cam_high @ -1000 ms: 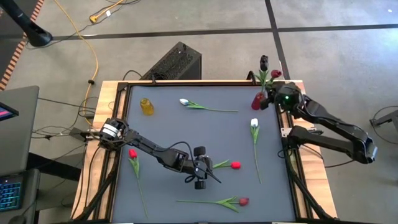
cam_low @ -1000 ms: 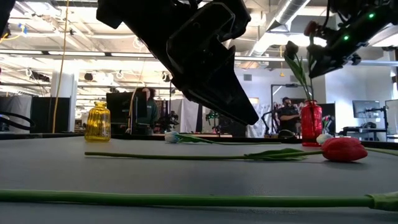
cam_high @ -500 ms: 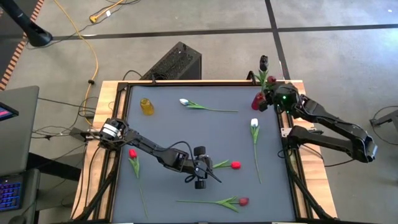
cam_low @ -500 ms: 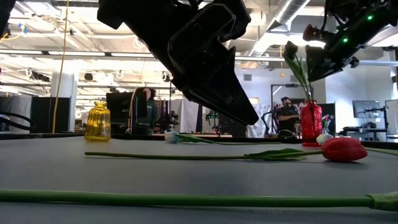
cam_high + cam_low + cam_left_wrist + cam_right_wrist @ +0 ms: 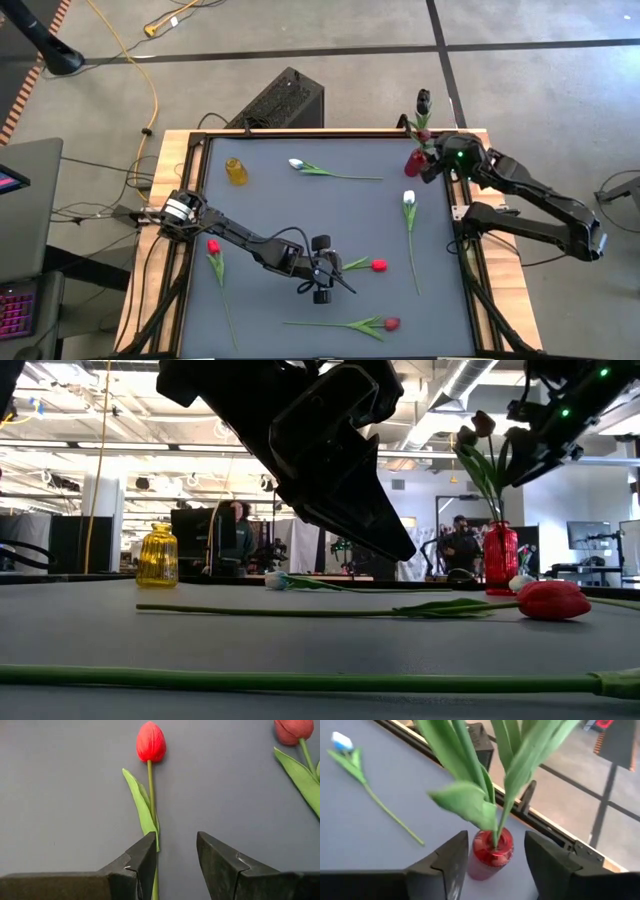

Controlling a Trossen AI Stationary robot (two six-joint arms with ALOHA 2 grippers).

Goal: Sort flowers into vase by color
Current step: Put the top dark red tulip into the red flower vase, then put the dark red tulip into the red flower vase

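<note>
A red vase [image 5: 414,162] stands at the table's far right and holds tulips with dark heads [image 5: 483,423]. Their green leaves [image 5: 470,795] rise between the open fingers of my right gripper [image 5: 496,837], which hangs just above the vase [image 5: 491,851] and touches nothing. My left gripper [image 5: 176,851] stands open over the table's middle. It is above the stem [image 5: 151,790] of a red tulip [image 5: 377,265] that lies flat. The stem runs close beside one finger. A yellow vase [image 5: 236,171] stands at the far left.
Other tulips lie flat on the grey table: two white ones [image 5: 297,163] [image 5: 408,198], a red one [image 5: 213,246] at the left and a maroon one [image 5: 390,324] near the front edge. People and equipment show in the room beyond.
My right gripper has opened and let go of a tulip over the red vase. The tulip now stands in the vase, its head swung a little away from the gripper. My left gripper has kept still.
</note>
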